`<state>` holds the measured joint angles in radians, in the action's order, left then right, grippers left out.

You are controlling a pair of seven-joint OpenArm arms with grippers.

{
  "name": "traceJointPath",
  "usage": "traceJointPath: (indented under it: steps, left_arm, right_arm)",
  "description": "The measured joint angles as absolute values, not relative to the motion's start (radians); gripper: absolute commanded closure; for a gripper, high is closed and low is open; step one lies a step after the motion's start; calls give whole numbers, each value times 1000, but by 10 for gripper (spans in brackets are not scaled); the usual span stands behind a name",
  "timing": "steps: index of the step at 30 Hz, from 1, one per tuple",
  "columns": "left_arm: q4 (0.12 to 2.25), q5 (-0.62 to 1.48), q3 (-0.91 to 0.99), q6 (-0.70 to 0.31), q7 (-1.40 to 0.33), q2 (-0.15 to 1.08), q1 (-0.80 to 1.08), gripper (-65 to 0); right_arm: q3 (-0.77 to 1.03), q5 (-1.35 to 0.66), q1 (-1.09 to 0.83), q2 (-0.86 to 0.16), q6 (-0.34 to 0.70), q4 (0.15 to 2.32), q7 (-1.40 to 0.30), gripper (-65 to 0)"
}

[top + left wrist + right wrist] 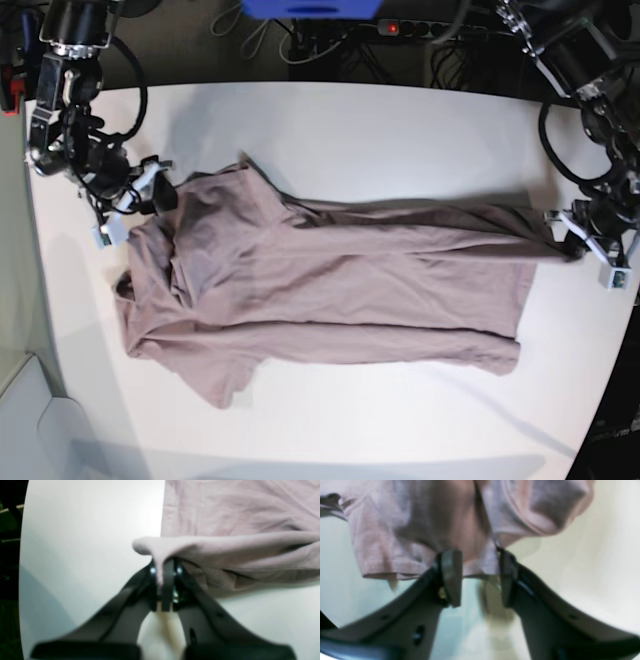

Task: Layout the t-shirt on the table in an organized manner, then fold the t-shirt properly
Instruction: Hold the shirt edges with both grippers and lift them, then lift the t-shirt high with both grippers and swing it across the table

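The mauve-brown t-shirt (330, 270) lies stretched sideways across the white table (350, 130), wrinkled, with folds along its far edge. My left gripper (578, 248) is at the shirt's right end. In the left wrist view it (165, 572) is shut on a pinched corner of the t-shirt (237, 517), lifted slightly off the table (87, 530). My right gripper (150, 195) is at the shirt's upper left. In the right wrist view its jaws (478, 577) stand apart, with a hemmed edge of the t-shirt (407, 530) lying between the fingers (451, 577).
A power strip (400, 27) with a red light, cables and a blue object (310, 8) sit behind the table's far edge. The table's rounded edge (22, 555) runs close to the left gripper, with dark floor beyond it.
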<state>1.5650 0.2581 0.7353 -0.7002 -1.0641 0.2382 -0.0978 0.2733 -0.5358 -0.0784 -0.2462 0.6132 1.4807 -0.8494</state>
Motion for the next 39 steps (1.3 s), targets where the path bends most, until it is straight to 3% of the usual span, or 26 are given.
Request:
traceJointPath:
  steps: [7,15,17,24,32,39]
  left_arm:
    - [1565,258,735,-700,-1065,238,-98,-3]
    - [1567,258,735,-700,-1065,238,-98,-3]
    - [1581,258,736,-700,-1065,237,-97,-3]
    - [1705,419,846,-700,-1074,213,-97,-3]
    - [1756,502,848,-700,-1091,233,-157,-3]
    - [1579,506,847,-701,-1085,246,-282,-3]
  right_arm:
    - [274,-536,-79,-246,613,1481,-849,0]
    - [277,-538,-83,-247,630,1505,-859,0]
    - [282,-534,-86,-249,683,1550,-865,0]
    - [370,-530,-98,-248,687,1806,-869,0]
    - [457,-537,57,-273,698,1976,-880,0]
    - [515,-550,307,-329,701,1975,-1040,0]
